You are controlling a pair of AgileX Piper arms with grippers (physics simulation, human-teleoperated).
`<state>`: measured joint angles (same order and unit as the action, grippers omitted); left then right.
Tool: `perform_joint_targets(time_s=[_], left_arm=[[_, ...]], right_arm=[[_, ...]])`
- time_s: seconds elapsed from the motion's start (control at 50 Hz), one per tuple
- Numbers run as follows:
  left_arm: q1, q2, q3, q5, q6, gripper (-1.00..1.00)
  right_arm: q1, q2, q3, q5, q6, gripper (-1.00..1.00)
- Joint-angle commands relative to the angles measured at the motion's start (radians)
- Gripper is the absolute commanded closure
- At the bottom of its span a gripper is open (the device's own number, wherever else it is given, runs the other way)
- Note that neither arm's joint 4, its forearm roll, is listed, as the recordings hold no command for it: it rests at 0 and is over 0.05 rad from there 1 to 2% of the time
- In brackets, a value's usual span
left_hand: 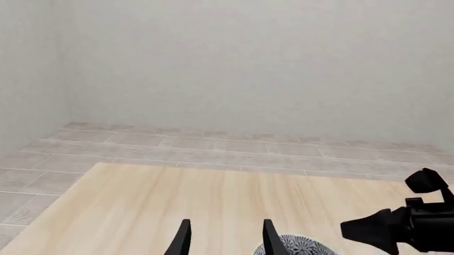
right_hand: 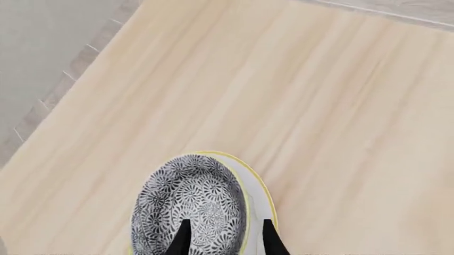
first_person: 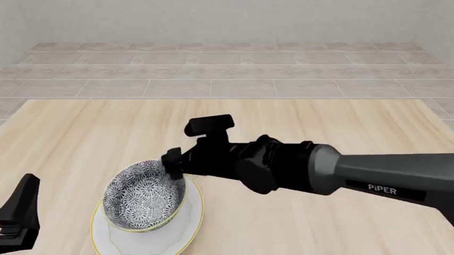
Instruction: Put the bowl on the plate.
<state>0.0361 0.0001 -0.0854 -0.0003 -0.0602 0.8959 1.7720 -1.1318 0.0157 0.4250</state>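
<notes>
The bowl [first_person: 142, 194], dark with a white floral pattern, sits tilted on the white yellow-rimmed plate [first_person: 178, 234] at the table's front left. In the right wrist view the bowl [right_hand: 191, 202] covers most of the plate [right_hand: 257, 196]. My right gripper [right_hand: 226, 239] is open and straddles the bowl's rim, one finger inside and one outside over the plate. From the front, my right gripper [first_person: 172, 162] is at the bowl's far right edge. My left gripper [left_hand: 226, 239] is open and empty, with the bowl [left_hand: 298, 245] just beside it.
The light wooden table [first_person: 319, 122] stretches behind and to the right of the plate. A tiled floor [first_person: 227, 79] and a pale wall lie beyond. The right arm [left_hand: 411, 223] crosses the left wrist view. The left gripper [first_person: 20, 215] shows at the front view's lower left edge.
</notes>
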Motion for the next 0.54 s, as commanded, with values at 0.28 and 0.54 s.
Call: perform_joint_targets(time_s=[0.28, 0.54], left_arm=[[-0.004, 0.000, 0.008, -0.008, 0.002, -1.00], [-0.009, 0.000, 0.016, -0.010, 0.005, -1.00]], right_arm=[[-0.026, -0.179, 0.096, 0.004, -0.037, -1.00], [-0.012, -0.293, 0.210, -0.039, 0.004, -1.00]])
